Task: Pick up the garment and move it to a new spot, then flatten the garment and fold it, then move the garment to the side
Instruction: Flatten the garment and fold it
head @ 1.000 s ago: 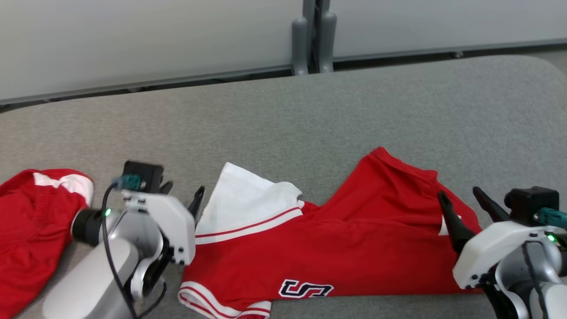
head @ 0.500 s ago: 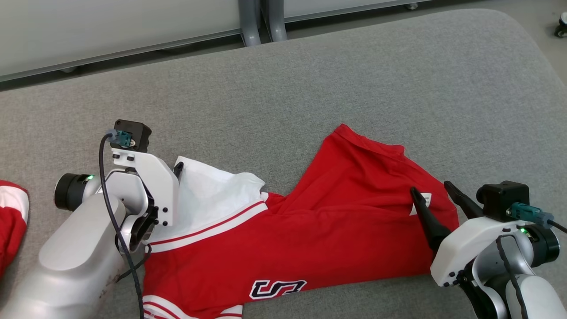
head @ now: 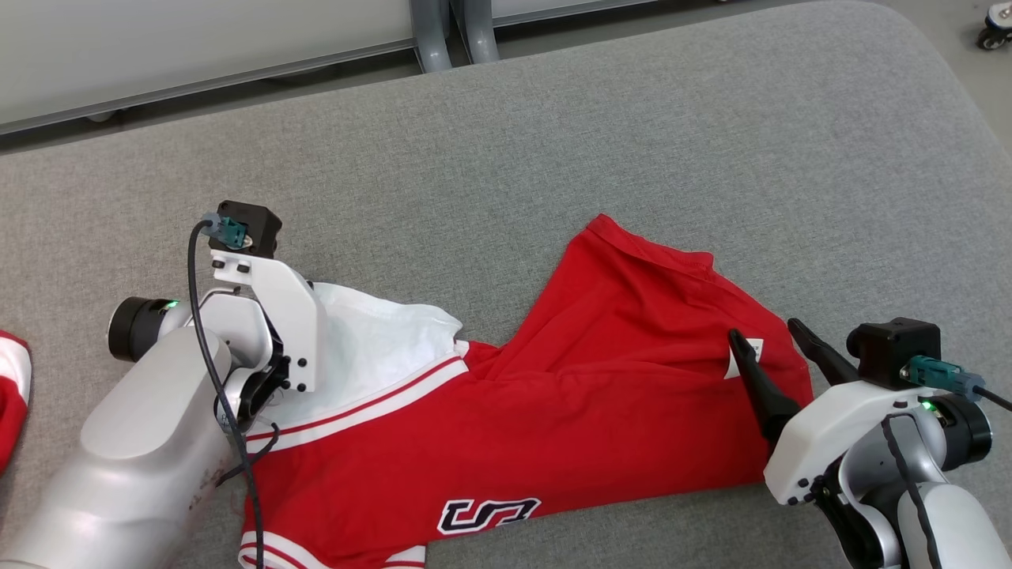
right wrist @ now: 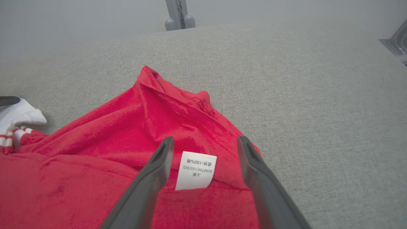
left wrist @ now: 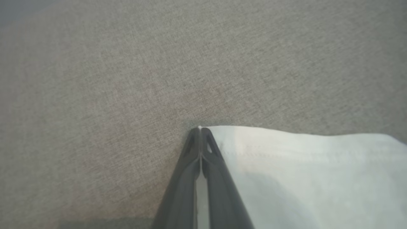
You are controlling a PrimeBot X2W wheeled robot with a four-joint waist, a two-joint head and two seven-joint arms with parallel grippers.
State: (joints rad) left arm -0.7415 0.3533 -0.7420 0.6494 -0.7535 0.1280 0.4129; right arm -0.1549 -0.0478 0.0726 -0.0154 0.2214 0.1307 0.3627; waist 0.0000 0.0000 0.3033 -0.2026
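Your left gripper (left wrist: 200, 128) has closed since the first picture, when its fingers stood spread just beside the white sleeve (left wrist: 302, 165). Now the two tips are pressed together on the far corner of that sleeve, with a thin line of white cloth caught between them. The head camera has swung as well, so do not read the shifted picture as the cloth sliding. The red shirt (head: 601, 395) lies spread across the near half of the grey table (head: 632, 142), its white sleeve at the left end and its hem bunched up at the right. A dark logo (head: 489, 514) shows on its near edge. Your right gripper (head: 763, 330) is at that right end with its fingers spread wide, one on each side of the small white label (right wrist: 196, 170). You cannot tell from these views whether its tips touch the cloth. A second red garment (head: 9, 395) sits at the far left edge of the head view, well apart from the shirt.
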